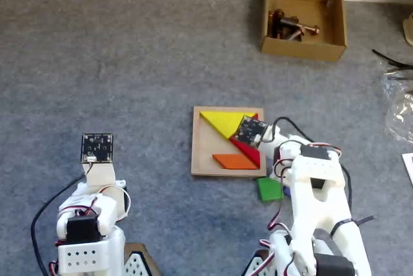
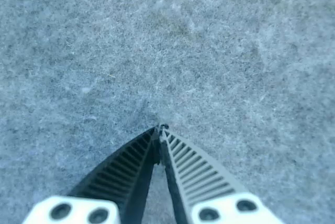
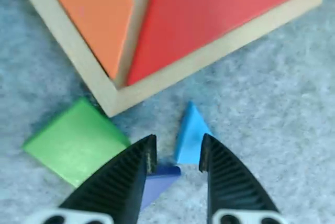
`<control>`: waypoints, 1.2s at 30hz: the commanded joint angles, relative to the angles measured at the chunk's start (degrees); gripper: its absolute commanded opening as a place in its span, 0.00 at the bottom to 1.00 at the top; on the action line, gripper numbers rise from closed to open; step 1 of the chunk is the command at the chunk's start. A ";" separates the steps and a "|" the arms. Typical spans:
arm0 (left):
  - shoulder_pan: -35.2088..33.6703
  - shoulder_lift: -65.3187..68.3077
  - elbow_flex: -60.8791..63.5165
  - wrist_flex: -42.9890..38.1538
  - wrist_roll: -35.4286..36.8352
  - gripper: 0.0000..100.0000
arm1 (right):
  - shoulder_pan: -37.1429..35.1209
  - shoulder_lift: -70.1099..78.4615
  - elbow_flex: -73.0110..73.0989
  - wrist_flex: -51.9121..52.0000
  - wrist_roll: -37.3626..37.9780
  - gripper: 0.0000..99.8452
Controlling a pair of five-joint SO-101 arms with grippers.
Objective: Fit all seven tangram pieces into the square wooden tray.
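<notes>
Three pieces (image 1: 222, 122) lie in the tray (image 1: 205, 148), a square (image 1: 270, 189) beside.

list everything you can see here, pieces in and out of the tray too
wooden tray: one, light wood, middle of the table
yellow triangle: one, yellow, in the tray's far part
red triangle: one, red, in the tray
orange parallelogram: one, orange, in the tray beside the red triangle
green square: one, green, on the felt off a tray corner
light blue triangle: one, light blue, on the felt outside the tray
dark blue piece: one, dark blue, partly under a finger
cardboard box: one, brown, far side, brownish items inside
felt: one, grey, covers the table
left gripper: one, black and white, shut over bare felt
right gripper: one, black and white, open around the light blue triangle
</notes>
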 commanded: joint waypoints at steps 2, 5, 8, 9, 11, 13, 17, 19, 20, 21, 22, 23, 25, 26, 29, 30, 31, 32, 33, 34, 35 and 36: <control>-0.48 0.40 1.19 0.44 0.09 0.00 | -0.48 0.40 -0.57 -2.59 0.62 0.14; -0.48 0.40 1.19 0.44 0.09 0.00 | -0.40 0.57 -0.48 -5.41 0.62 0.14; -0.48 0.40 1.19 0.44 0.09 0.00 | -0.48 2.95 -0.75 -5.41 0.62 0.14; -0.48 0.40 1.19 0.44 0.09 0.00 | -0.40 4.53 -0.84 -5.41 0.53 0.14; -0.48 0.40 1.19 0.44 0.09 0.00 | 0.40 8.22 -1.01 -5.41 0.53 0.14; -0.48 0.40 1.19 0.44 0.09 0.00 | 1.10 11.82 -1.63 -5.67 0.53 0.14; -0.48 0.40 1.19 0.44 0.09 0.00 | 1.19 17.63 -5.32 -8.31 0.44 0.13; -0.48 0.40 1.19 0.44 0.09 0.00 | 1.19 19.56 -6.81 -8.57 0.35 0.13; -0.48 0.40 1.19 0.44 0.09 0.00 | 1.19 20.44 -7.60 -8.57 0.35 0.13; -0.48 0.40 1.19 0.44 0.09 0.00 | 1.19 21.14 -8.31 -8.57 0.35 0.13; -0.48 0.40 1.19 0.44 0.09 0.00 | 1.19 21.58 -9.10 -8.57 0.35 0.13; -0.48 0.40 1.19 0.44 0.09 0.00 | 1.19 22.02 -9.80 -8.57 0.44 0.13; -0.48 0.40 1.19 0.44 0.09 0.00 | 1.19 22.37 -11.30 -8.57 0.44 0.13; -0.48 0.40 1.19 0.44 0.09 0.00 | 1.19 22.37 -11.65 -8.57 0.53 0.13; -0.48 0.40 1.19 0.44 0.09 0.00 | 1.89 22.29 -12.35 -8.48 0.62 0.13; -0.48 0.40 1.19 0.44 0.09 0.00 | 2.42 22.20 -12.35 -8.48 0.62 0.13; -0.48 0.40 1.19 0.44 0.09 0.00 | 3.03 22.11 -12.44 -8.40 0.62 0.13; -0.48 0.40 1.19 0.44 0.09 0.00 | 3.38 22.11 -13.05 -8.31 0.62 0.13; -0.48 0.40 1.19 0.44 0.09 0.00 | 3.47 22.11 -13.76 -7.69 0.53 0.13; -0.48 0.40 1.19 0.44 0.09 0.00 | 3.65 22.11 -14.55 -6.20 0.35 0.13; -0.48 0.40 1.19 0.44 0.09 0.00 | 3.65 22.11 -15.25 -4.35 0.26 0.13; -0.48 0.40 1.19 0.44 0.09 0.00 | 3.65 22.02 -16.40 -2.51 0.18 0.14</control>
